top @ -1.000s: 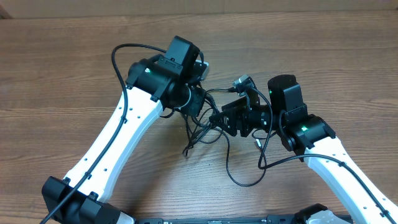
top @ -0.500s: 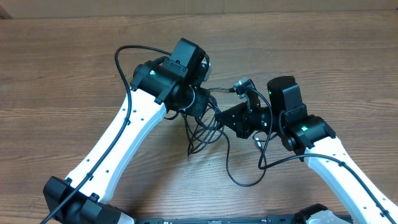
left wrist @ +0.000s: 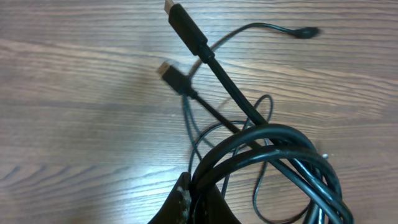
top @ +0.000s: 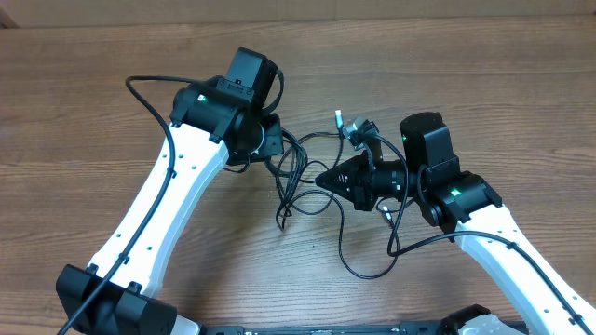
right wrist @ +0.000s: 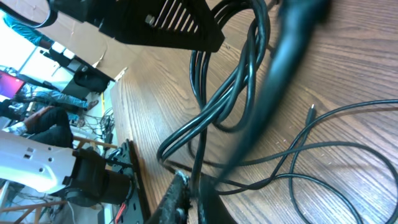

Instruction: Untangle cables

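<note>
The cables (top: pixel 294 177) are thin black cords stretched in loops between my two grippers over the wooden table. My left gripper (top: pixel 276 145) is shut on a bundle of cable loops (left wrist: pixel 273 146) and holds it above the wood. Two flat plug ends (left wrist: pixel 181 25) and a small plug (left wrist: pixel 307 32) lie beyond it. My right gripper (top: pixel 325 177) points left and is shut on a single cable strand (right wrist: pixel 198 155) running up into the bundle (right wrist: pixel 233 87). A silver-tipped plug (top: pixel 341 122) sticks up near the right arm's wrist.
A long cable loop (top: pixel 365 265) trails toward the table's front. The right arm's own thick wire (top: pixel 410 237) hangs beside it. In the right wrist view the left gripper's black body (right wrist: pixel 158 25) sits close above. Bare wood (top: pixel 84 112) lies at the left and the far side.
My left gripper has pulled left and away from the right one, drawing the cable loops out. My right gripper has gone from open to shut on a strand.
</note>
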{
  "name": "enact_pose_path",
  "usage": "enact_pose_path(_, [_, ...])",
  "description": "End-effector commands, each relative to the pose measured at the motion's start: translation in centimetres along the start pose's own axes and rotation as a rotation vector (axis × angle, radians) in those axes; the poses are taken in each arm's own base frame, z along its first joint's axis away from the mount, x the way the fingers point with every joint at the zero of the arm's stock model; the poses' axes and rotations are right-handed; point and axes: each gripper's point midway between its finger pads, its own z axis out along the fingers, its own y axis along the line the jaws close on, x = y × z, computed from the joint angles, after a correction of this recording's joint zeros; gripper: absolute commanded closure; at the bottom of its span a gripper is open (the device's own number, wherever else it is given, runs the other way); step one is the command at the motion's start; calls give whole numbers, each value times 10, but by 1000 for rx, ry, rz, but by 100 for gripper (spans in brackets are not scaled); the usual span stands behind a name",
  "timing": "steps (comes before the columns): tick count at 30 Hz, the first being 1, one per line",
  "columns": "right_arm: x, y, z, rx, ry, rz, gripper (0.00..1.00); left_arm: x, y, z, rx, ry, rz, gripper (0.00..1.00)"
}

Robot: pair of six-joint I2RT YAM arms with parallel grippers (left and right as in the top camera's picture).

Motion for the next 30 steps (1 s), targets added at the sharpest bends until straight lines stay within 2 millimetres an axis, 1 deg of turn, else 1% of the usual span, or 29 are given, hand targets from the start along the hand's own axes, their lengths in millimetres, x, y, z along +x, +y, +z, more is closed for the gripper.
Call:
enact_pose_path(1, [-2,4,-2,-9,-7,-11,96,-7,8,-5,-32,-32,-30,96])
enact_pose_path(3, [0,-13,-2,87,-7,76,96,-5,7,-5,-28,-25,28,96])
enact_pose_path(4, [2,-22,-3,140,-7,118,85,-4,7,-5,-27,-19,54,96])
enact_pose_path(5, [4,-29,-5,183,-3,147,68,-2,7,-5,-25,-10,83,96])
enact_pose_path(6, [7,-34,-6,210,3,159,55,0,5,-5,-18,0,114,96])
enact_pose_path(7, [10,-37,-6,229,11,168,49,2,4,-5,-7,11,154,96])
enact_pose_path(8, [11,-38,-7,235,14,171,43,5,1,-5,5,23,195,96])
enact_pose_path(11, [10,-37,-6,229,13,156,39,12,-4,-5,31,47,276,96])
enact_pose_path(16, [4,-15,-3,102,10,48,39,24,-22,-6,108,78,377,96])
enact_pose_path(22, [-6,1,-2,9,-20,0,38,37,-49,-7,184,87,429,96])
enact_pose_path(24, [-6,3,-2,0,-21,-3,41,39,-56,-8,194,78,444,96])
enact_pose_path(25, [-6,3,-2,0,-20,-2,46,39,-60,-8,199,72,447,96])
enact_pose_path(26, [-6,2,-2,1,-19,0,56,40,-62,-8,202,69,441,96])
enact_pose_path(27, [-6,2,-2,1,-18,0,64,39,-64,-8,204,66,432,96])
enact_pose_path(29, [-5,2,-2,1,-15,4,82,38,-64,-8,198,62,402,96])
enact_pose_path(30, [-4,2,-2,2,-12,8,89,37,-64,-8,199,61,389,96])
